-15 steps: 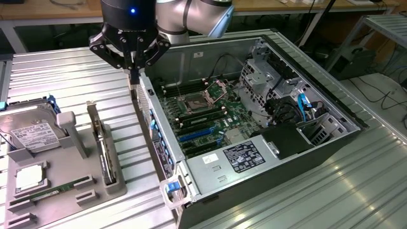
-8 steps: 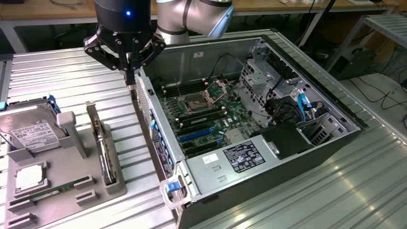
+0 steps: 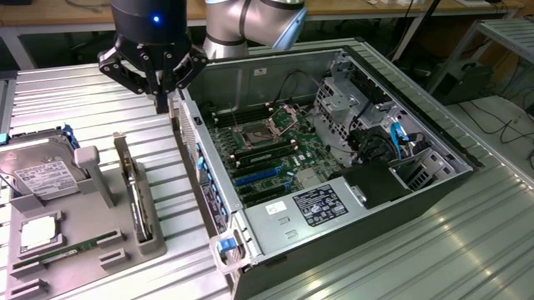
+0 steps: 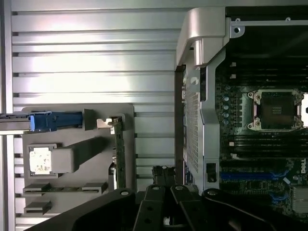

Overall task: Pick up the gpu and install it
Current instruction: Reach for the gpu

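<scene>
Seen at the exterior view's upper left: a black two-finger gripper (image 3: 161, 103), hanging high over the ribbed silvery metal table (image 3: 92, 106), just beside the rear wall of the open black computer case (image 3: 334, 262). Clenched, with nothing between the fingers. Well apart from the gpu (image 3: 134, 190), a thin dark expansion card with a silvery end bracket. Standing on its long edge in a slot of the grey plastic holder tray (image 3: 154, 247), untouched and not yet lifted. Placed below the fingers and toward the exterior view's lower left of them. Long axis roughly alongside the case's rear wall, bracket end nearer the gripper. In the wrist view, the gpu (image 4: 119, 154) seen edge-on as a narrow strip, off to one side of the gripper (image 4: 163, 174) rather than under it, on the tray side, away from the case wall. Sharing the tray: a boxy silver hard drive with white label (image 3: 37, 175) and a narrow green memory stick (image 3: 71, 251). Inside the case, a green motherboard (image 3: 267, 156) with blue slots, bare of any card
</scene>
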Robot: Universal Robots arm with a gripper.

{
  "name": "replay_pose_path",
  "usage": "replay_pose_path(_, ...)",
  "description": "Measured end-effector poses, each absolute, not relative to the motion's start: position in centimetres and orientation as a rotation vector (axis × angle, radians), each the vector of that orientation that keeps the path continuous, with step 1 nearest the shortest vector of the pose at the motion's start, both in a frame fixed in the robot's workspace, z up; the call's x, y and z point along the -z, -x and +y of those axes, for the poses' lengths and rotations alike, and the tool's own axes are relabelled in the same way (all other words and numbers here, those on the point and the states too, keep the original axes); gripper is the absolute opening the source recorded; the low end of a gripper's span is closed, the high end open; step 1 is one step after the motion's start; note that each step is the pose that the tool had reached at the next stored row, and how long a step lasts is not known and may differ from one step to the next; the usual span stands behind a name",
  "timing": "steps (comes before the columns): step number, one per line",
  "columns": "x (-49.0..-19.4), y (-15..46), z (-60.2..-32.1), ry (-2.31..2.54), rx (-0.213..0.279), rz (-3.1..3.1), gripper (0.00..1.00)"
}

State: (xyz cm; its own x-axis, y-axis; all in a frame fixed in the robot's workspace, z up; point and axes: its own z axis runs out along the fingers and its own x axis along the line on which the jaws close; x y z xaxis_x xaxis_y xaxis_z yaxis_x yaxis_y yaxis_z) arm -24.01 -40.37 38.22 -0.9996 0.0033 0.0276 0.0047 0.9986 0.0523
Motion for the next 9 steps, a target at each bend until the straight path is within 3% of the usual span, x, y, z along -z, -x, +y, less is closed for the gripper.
replay_pose_path(9,-38.0,26.8,-40.4,-0.043,0.083,-3.112,0.11)
